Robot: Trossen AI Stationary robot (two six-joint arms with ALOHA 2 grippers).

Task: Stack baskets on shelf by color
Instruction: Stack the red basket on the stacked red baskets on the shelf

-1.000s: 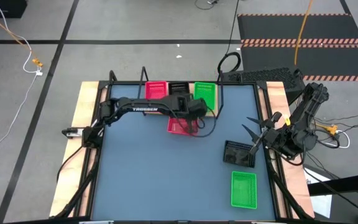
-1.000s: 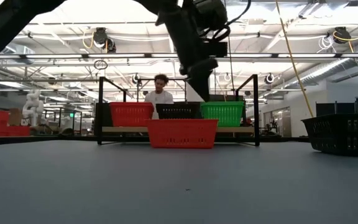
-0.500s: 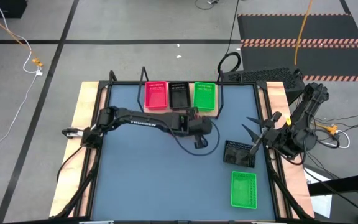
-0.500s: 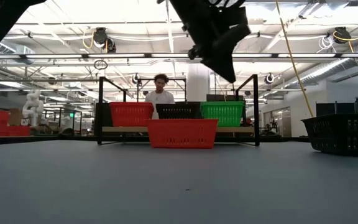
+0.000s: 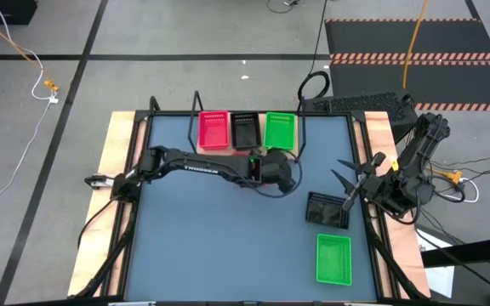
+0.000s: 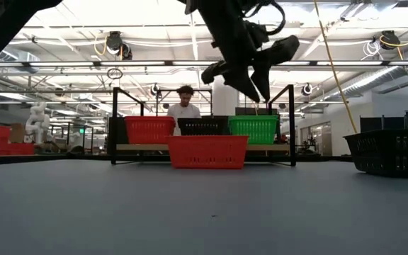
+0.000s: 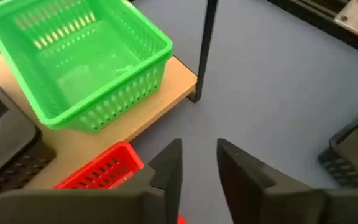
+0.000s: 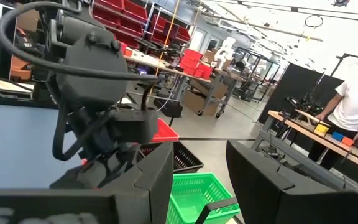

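Observation:
On the shelf (image 5: pixel 291 154) stand a red basket (image 5: pixel 213 130), a black basket (image 5: pixel 245 129) and a green basket (image 5: pixel 280 131) side by side. Another red basket (image 6: pixel 207 151) rests on the tabletop just in front of the shelf; my left arm hides it in the high view. My left gripper (image 5: pixel 287 172) hangs open and empty above the table, to the right of that red basket (image 7: pixel 101 169), near the shelf's right post. A black basket (image 5: pixel 327 208) and a green basket (image 5: pixel 333 257) sit on the table's right side. My right gripper (image 5: pixel 344 178) waits open by the right edge.
The shelf's thin black frame posts (image 6: pixel 291 124) rise at its corners, one close to my left gripper. Wooden strips (image 5: pixel 113 161) run along the table's left and right sides. A person (image 6: pixel 183 106) stands in the room behind the shelf. Bare blue-grey tabletop (image 5: pixel 219 238) fills the near left.
My left gripper has swung from above the red basket on the table toward the table's right edge, turning as it went. That red basket has stayed on the tabletop in front of the shelf.

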